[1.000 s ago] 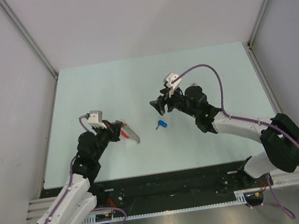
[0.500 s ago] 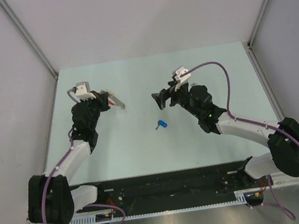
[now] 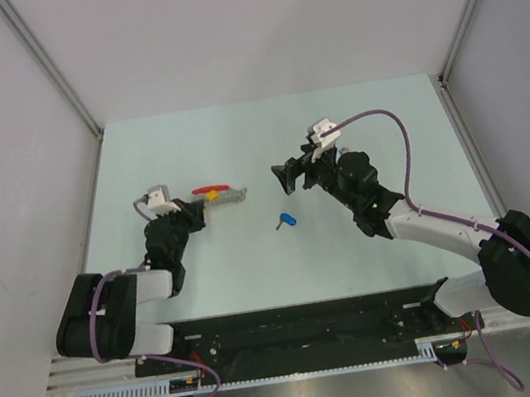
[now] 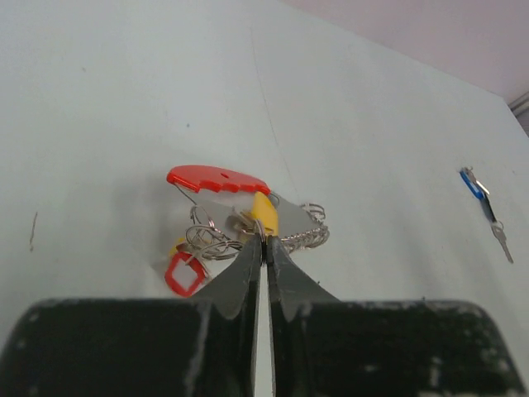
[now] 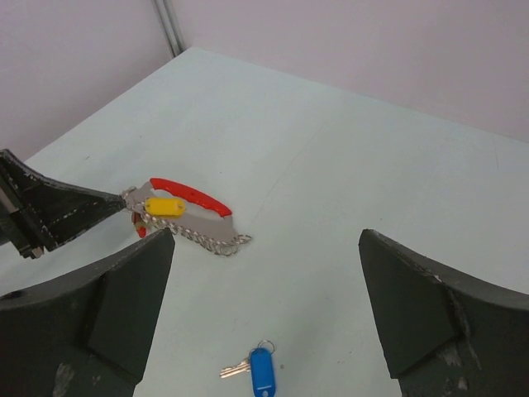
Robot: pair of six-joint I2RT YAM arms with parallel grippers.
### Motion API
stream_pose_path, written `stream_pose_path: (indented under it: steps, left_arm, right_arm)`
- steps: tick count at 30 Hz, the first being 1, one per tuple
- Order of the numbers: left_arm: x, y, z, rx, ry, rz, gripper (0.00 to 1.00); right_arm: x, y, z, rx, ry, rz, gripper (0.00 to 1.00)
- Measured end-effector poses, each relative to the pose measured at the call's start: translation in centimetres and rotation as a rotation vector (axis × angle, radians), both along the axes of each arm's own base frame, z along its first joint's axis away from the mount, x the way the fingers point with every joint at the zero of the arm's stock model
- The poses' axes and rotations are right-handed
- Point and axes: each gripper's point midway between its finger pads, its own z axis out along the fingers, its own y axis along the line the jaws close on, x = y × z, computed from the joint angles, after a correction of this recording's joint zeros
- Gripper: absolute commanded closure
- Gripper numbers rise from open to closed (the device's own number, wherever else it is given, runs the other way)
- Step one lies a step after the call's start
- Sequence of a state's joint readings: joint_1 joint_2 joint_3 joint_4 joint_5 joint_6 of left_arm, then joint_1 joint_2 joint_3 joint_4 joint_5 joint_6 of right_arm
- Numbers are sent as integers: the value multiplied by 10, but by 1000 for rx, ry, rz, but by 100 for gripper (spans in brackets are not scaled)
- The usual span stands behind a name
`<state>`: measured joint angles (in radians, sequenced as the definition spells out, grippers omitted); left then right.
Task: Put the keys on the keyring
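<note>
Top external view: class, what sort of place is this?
Probably a robotics lab test cell: a pale green table enclosed by plain panels, left arm and right arm bolted at its near edge, a keyring and blue key as props.

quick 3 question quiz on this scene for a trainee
1. True or false: the right gripper holds the blue key.
2. What does the left gripper pinch? A) the blue key B) the keyring bunch C) nothing
3. Fill in: the tag right at the left gripper is ___.
Key: 1 false, it is open and empty; the blue key lies alone on the table. 2 B. 3 yellow.
</note>
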<state>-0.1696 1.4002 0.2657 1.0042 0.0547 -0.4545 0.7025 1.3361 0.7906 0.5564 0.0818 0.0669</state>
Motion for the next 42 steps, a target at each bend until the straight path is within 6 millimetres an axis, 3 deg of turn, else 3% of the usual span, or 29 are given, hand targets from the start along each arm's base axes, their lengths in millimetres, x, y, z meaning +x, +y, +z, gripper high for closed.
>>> stream_pose_path:
  steps: [3, 6, 12, 17, 23, 28, 34, 42]
  left_arm:
    - [-12, 0, -3, -18, -8, -1, 86]
    - [-24, 1, -4, -31, -21, -2, 73]
    - [-48, 9, 4, -72, -46, 31, 21]
    - [-55, 25, 38, -89, -76, 116, 1]
    - [-67, 46, 104, -95, -128, 219, 0]
    - [-82, 60, 142, -78, -93, 285, 0]
    - [-102, 72, 174, 21, -42, 311, 0]
    - [-147, 106, 205, 165, -108, 412, 0]
  right_arm:
    - [0, 0, -1, -1, 2, 0, 0]
    - [-1, -1, -1, -3, 4, 0, 0]
    - [-2, -8, 7, 7, -4, -26, 0]
    - [-2, -18, 21, 44, -20, -75, 0]
    - [3, -38, 33, 119, -2, -166, 0]
    - [3, -61, 42, 176, 23, -253, 0]
    - [-9, -88, 57, 210, 32, -332, 0]
    - [-41, -127, 65, 184, 59, -405, 0]
